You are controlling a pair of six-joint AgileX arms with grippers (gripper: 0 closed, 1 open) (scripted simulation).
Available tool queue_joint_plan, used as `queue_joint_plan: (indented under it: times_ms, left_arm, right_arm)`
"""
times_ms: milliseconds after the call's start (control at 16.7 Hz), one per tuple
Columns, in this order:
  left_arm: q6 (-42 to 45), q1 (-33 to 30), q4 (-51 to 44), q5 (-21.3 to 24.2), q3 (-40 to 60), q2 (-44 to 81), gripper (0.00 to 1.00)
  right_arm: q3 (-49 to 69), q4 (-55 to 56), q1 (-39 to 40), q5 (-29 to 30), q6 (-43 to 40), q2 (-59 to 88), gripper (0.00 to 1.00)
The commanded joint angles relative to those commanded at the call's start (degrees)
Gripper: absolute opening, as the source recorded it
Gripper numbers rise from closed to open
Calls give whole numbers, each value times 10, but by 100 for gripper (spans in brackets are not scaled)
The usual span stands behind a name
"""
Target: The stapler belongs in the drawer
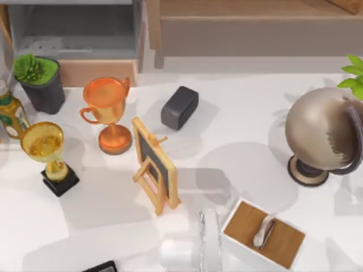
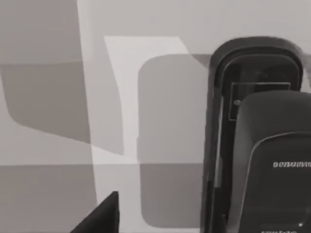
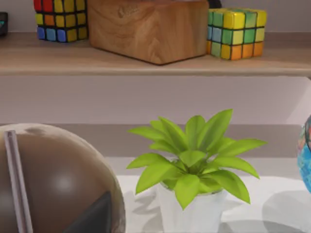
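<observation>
The slim black stapler (image 1: pixel 101 266) lies at the lower edge of the top view, cut off by the frame, on the smooth white tabletop (image 1: pixel 238 124). The left wrist view shows its glossy, rounded plastic body (image 2: pixel 257 141). The grey-walled drawer (image 1: pixel 74 34) with its tan wooden front sits upper left. Whether either pincer is clenched, I cannot tell.

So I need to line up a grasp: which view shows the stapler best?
The left wrist view: the stapler is close and large. The top view catches just its end at the table's near edge.
</observation>
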Motion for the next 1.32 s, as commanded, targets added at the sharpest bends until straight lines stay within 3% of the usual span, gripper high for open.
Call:
queue_joint_plan:
  times_ms: [360,660,960,1320]
  left_arm:
    - [14,2,12,-3,-24,-29,100]
    - [85,13,111,0,-138,-155,100]
    - [197,80,322,23,-311,-291,100]
    - [356,197,681,97,-562,-409,100]
  right_arm:
    - [0,0,0,0,0,0,100]
    - [0,0,0,0,0,0,100]
    - [0,0,0,0,0,0,100]
    - [0,0,0,0,0,0,100]
